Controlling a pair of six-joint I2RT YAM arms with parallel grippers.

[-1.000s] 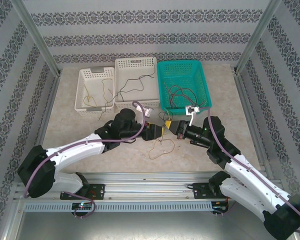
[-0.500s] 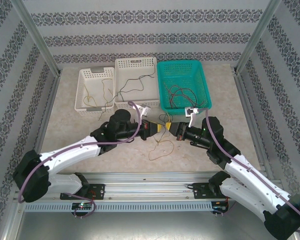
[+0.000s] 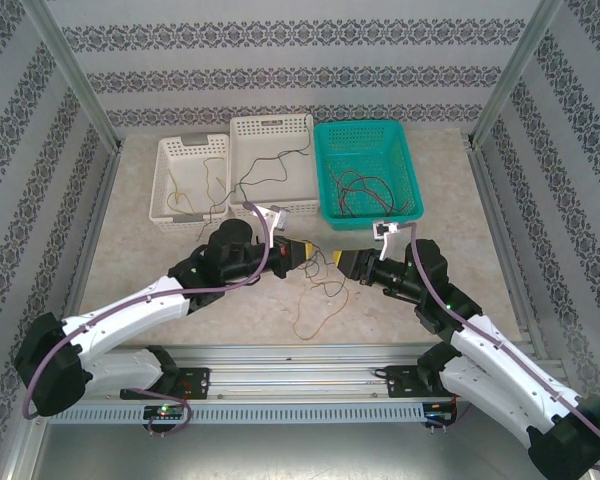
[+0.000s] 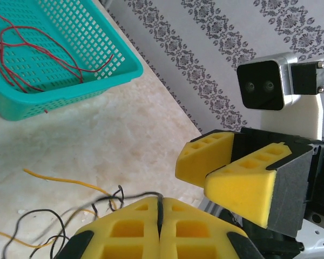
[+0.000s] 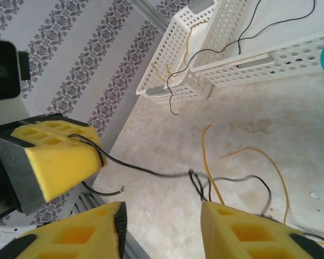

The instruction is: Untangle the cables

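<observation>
Left gripper (image 4: 159,208): pressed together, pinching the black cable (image 5: 146,171)
Right gripper (image 5: 162,216): spread, nothing between its fingers
Cables: black cable and orange cable (image 4: 59,178) lay knotted on the table (image 3: 140,250) between both grippers

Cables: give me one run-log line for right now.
left fingers: shut on black cable | right fingers: open | yellow cable: crossing black cable on table

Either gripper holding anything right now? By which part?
Left gripper pinches the thin black wire near one end, between its yellow fingers. Right gripper is open, holding nothing.
</observation>
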